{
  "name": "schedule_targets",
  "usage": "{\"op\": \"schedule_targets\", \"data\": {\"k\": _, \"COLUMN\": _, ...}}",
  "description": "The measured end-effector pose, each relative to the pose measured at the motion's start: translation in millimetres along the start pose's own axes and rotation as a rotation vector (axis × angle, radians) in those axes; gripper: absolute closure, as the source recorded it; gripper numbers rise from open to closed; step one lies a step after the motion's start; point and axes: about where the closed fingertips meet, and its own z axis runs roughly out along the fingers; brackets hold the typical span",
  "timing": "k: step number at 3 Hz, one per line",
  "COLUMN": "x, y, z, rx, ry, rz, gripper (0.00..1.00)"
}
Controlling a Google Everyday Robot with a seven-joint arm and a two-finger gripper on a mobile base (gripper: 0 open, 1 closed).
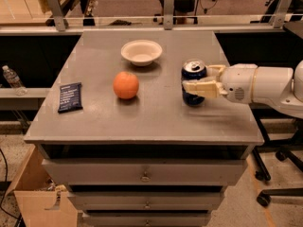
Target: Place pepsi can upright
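The pepsi can (pixel 192 74) is blue with a silver top and stands upright at the right side of the grey table (pixel 142 117). Its base is at or just above the tabletop. My gripper (pixel 200 79) reaches in from the right on a white arm (pixel 265 85). It is shut on the can, with one cream finger (pixel 201 87) across the can's front and the other (pixel 216 70) behind it.
An orange (pixel 126 85) sits mid-table, a white bowl (pixel 141 52) behind it, and a flat dark blue snack-bar wrapper (pixel 70 97) near the left edge. A railing runs along the back. A cardboard box (pixel 42 207) and a water bottle (pixel 12 79) are at the left, and a chair base (pixel 279 174) is at the right.
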Motion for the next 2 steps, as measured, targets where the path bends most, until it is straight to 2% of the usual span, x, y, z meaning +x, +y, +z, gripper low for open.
{"op": "schedule_targets", "data": {"k": 1, "x": -1.4, "y": 1.4, "z": 1.7, "rx": -0.004, "ry": -0.001, "rz": -0.002, "gripper": 0.83}}
{"op": "schedule_targets", "data": {"k": 2, "x": -2.5, "y": 2.9, "z": 3.5, "rx": -0.008, "ry": -0.001, "rz": -0.004, "gripper": 0.59}}
